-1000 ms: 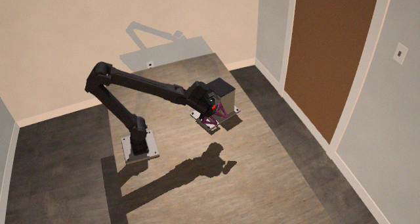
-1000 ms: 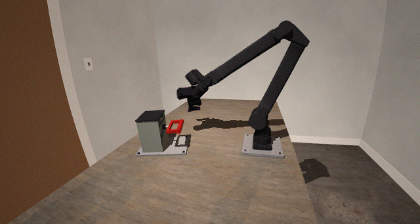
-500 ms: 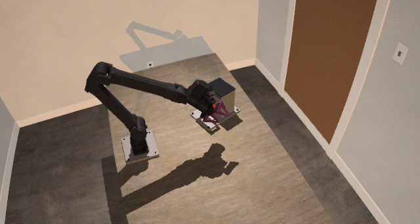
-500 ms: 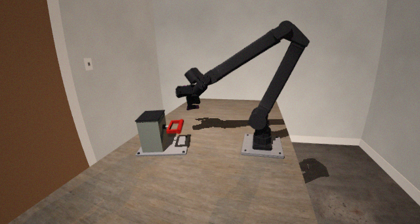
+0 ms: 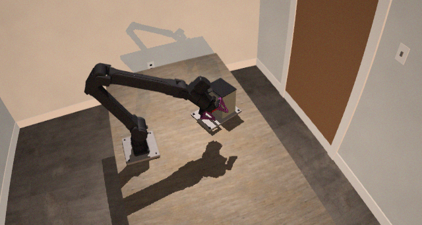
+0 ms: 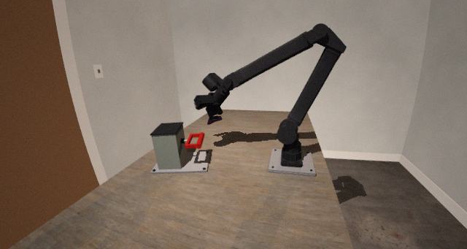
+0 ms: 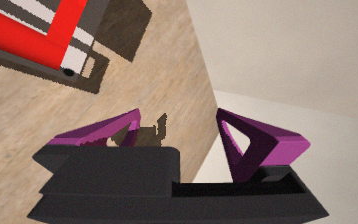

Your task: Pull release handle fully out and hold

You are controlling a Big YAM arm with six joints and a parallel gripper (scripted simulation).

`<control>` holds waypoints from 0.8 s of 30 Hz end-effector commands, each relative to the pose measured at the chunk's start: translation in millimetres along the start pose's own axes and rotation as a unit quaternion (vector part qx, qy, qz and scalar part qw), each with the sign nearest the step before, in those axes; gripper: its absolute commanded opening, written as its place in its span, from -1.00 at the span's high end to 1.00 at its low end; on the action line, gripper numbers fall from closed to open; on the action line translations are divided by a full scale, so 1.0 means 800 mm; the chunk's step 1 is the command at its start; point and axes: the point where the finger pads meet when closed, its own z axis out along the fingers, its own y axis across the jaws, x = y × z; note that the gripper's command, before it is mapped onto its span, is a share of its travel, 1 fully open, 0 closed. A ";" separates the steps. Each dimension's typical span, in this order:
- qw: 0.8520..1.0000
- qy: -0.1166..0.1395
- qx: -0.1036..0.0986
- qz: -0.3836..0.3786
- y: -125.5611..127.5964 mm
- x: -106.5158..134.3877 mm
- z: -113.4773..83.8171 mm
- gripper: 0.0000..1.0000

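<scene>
The release handle [image 6: 194, 140] is a red rectangular loop. It sticks out from the side of a grey box [image 6: 168, 146] with a black top, which stands on a light baseplate [image 6: 182, 168] on the wooden table. In the wrist view a corner of the red handle [image 7: 35, 30] shows at the upper left. My gripper [image 6: 214, 117] hangs in the air above and beyond the handle, well apart from it. Its purple fingers are open with nothing between them. In the top view the gripper [image 5: 215, 110] overlaps the box [image 5: 224, 94] and hides the handle.
The arm's base [image 6: 292, 161] is bolted to the table to the right of the box. The table's edge runs along the wall behind the gripper. A brown door [image 5: 330, 53] and the walls stand well off the table.
</scene>
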 end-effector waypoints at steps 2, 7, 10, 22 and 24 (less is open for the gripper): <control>0.998 -0.025 -0.012 -0.060 -0.043 -0.038 -0.031 -1.00; 0.998 -0.025 -0.012 -0.060 -0.043 -0.038 -0.031 -1.00; 0.998 -0.025 -0.012 -0.060 -0.043 -0.038 -0.031 -1.00; 0.998 -0.022 -0.014 -0.060 -0.041 -0.034 -0.031 -1.00; 0.998 -0.021 -0.014 -0.059 -0.041 -0.033 -0.031 -1.00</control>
